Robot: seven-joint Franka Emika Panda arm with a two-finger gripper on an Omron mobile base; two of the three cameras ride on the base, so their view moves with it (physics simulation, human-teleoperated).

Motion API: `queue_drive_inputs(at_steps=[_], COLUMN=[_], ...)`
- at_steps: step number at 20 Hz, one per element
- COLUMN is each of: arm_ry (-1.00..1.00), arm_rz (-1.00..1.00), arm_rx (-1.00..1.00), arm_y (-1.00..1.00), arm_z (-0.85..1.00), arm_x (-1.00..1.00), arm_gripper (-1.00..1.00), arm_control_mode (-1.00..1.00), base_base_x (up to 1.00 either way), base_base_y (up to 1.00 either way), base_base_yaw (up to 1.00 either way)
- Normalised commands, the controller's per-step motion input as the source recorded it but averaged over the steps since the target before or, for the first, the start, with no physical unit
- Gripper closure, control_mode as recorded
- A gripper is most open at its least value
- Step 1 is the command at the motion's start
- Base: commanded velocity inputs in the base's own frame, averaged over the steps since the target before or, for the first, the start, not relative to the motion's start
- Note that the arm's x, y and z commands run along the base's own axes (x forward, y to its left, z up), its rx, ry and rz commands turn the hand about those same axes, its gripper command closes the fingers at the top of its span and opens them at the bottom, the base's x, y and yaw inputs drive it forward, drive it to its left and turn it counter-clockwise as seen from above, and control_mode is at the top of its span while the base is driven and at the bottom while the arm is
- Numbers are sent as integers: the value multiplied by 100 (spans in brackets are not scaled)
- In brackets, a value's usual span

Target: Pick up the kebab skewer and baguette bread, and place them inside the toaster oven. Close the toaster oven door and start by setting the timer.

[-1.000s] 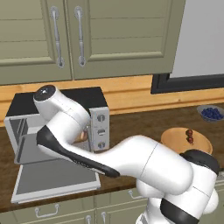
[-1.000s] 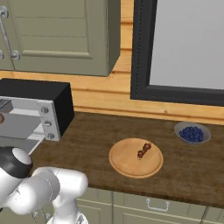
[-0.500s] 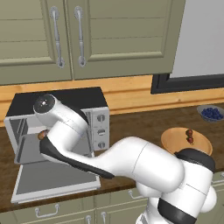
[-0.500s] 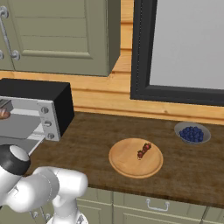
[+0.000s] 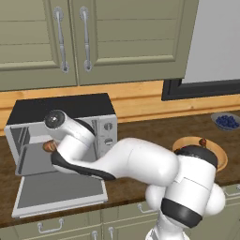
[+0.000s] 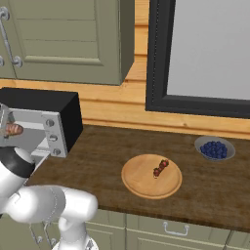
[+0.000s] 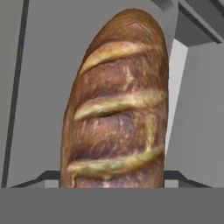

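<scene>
left base view has the toaster oven (image 5: 65, 110) at the left middle of the frame, a silver-grey box with a black top, its three-knob panel on the right side and its toaster oven door (image 5: 58, 192) dropped down flat toward the lower left, glass facing up. the white arm rises from the lower right and reaches left across the frame into the oven's open mouth; one brown end of the baguette bread (image 5: 48, 146) shows at the opening, just left of the arm's wrist. the gripper itself is hidden behind the wrist here, so the base views do not show how its jaws stand. hand view puts the baguette bread (image 7: 117, 105) up close, running from the bottom edge to near the top, golden-brown with three pale slashes across its crust and grey oven walls behind it on both sides; the dark fingers show at the bottom on both sides against it, but whether the claw grips the loaf cannot be told for certain. right base view shows the toaster oven (image 6: 46, 114) at the left edge, with the baguette bread (image 6: 13, 130) as a small brown shape inside its opening. near the lower middle of that frame a round wooden plate (image 6: 139, 180) sits on the dark counter (image 6: 97, 166) with the kebab skewer (image 6: 160, 167) lying on it, dark red chunks on a short stick, well apart from the oven. to the right, a small bowl of blueberries (image 6: 214, 148) stands below the dark-framed window (image 6: 200, 53).
</scene>
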Motion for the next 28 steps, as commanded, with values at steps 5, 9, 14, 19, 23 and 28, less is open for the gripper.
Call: queue_drive_inputs(at_steps=[5, 9, 14, 19, 23, 28], arm_ry=[0, 0, 0, 1, 2, 1], arm_rz=[0, 0, 0, 0, 0, 0], arm_rx=[0, 0, 0, 0, 0, 0], arm_y=[17, 23, 19, 11, 4, 1], arm_z=[-8, 0, -7, -19, -8, 0], arm_x=[48, 38, 28, 25, 40, 22], arm_gripper=[100, 100, 100, 100, 100, -100], arm_control_mode=[-100, -100, -100, -100, -100, -100], base_base_x=[0, 0, 0, 0, 0, 0], base_base_y=[0, 0, 0, 0, 0, 0], base_base_yaw=[0, 0, 0, 0, 0, 0])
